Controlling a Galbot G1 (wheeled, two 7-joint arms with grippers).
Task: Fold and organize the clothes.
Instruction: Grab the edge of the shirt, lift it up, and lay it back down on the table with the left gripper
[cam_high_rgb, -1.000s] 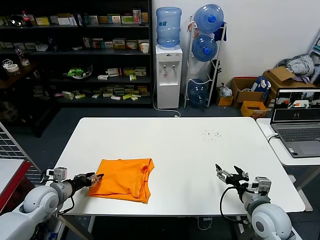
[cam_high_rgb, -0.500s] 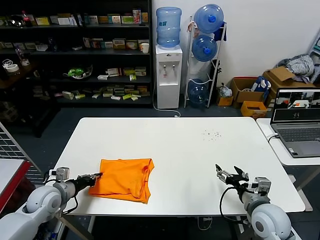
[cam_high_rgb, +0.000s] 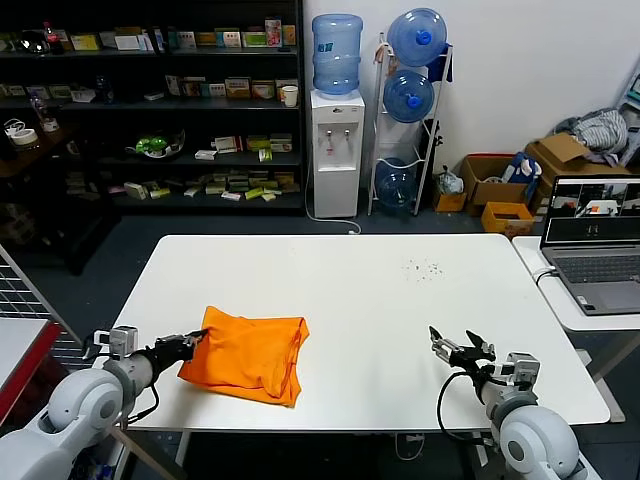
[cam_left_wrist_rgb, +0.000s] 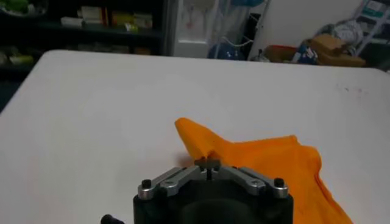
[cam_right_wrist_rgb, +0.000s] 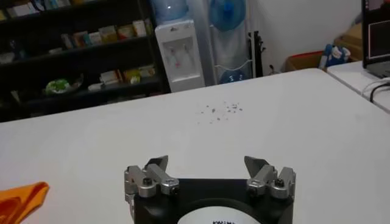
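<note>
Finding: the left gripper (cam_high_rgb: 196, 340), which a second ago stood with fingers apart at the left edge of the orange T-shirt (cam_high_rgb: 250, 355), has since closed on that edge. Its fingers are now pressed together with a pinch of orange fabric between the tips, best seen in the left wrist view, where the cloth rises to a peak at the gripper (cam_left_wrist_rgb: 209, 163). The shirt's left corner, flat on the table half a second ago, is now lifted clear of the surface.

Assessment: the grasp appears secured, and the next fold, most likely carrying this left edge across the garment, looks about to begin.

Condition of the garment: the T-shirt lies on the near-left part of the white table (cam_high_rgb: 380, 290), already reduced to a compact, roughly square bundle, with soft creases and a thicker doubled edge on its right side. No lettering is showing.

The right gripper (cam_high_rgb: 458, 349) hovers low over the near-right part of the table, fingers spread wide, holding nothing, well apart from the shirt.
</note>
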